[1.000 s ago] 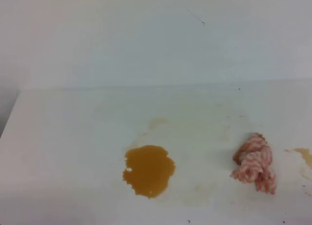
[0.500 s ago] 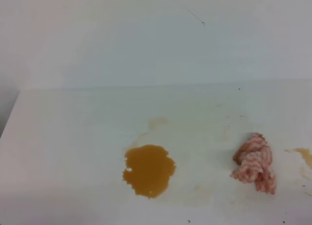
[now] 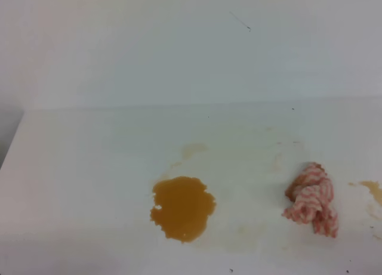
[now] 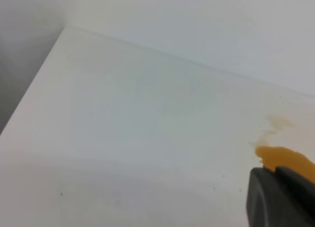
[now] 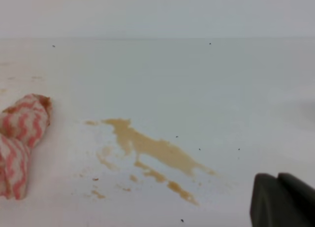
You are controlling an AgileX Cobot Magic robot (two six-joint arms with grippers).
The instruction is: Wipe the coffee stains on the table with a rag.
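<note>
The rag (image 3: 311, 198), pink-red and white striped, lies crumpled on the white table (image 3: 83, 167) at the right. The largest of the coffee stains (image 3: 182, 208) is an amber blob left of it, with a faint tan smudge (image 3: 192, 150) above. A smaller stain (image 3: 373, 188) sits right of the rag. No gripper shows in the exterior view. In the right wrist view my right gripper (image 5: 277, 177) is shut and empty at the lower right, apart from a streaky stain (image 5: 152, 150) and the rag (image 5: 19, 143). My left gripper (image 4: 275, 170) looks shut beside the big stain (image 4: 288, 160).
A plain white wall (image 3: 191, 48) rises behind the table. The table's left edge (image 4: 29, 94) drops off to a dark gap. A few tiny dark specks (image 5: 210, 43) dot the surface.
</note>
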